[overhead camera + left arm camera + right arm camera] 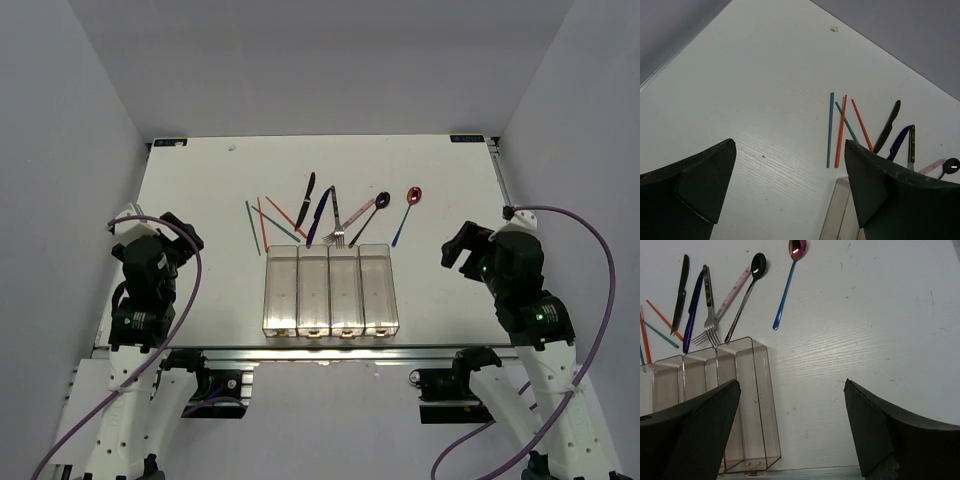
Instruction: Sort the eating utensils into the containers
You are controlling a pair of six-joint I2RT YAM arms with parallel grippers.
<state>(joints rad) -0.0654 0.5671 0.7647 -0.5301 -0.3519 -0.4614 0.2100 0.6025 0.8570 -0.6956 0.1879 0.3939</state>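
Top external view: containers (331,290), four narrow clear bins joined side by side, stand at the near middle of the white table (200,180).

All the utensils lie loose on the table just beyond the bins' far ends, fanned out. Left to right:
- green chopsticks (254,228) crossed with orange chopsticks (262,224)
- black knife (305,200)
- dark-blue knife (319,215)
- fork (337,220), its tines near the bin rims
- pink speckled handle (360,212), lying beside the dark spoon (370,215)
- red-bowled spoon (407,213), set apart at the right

The left gripper (790,145) is over bare table left of the chopsticks, with its fingers spread and nothing between them. The right gripper (792,382) is right of the bins, likewise spread and holding nothing.
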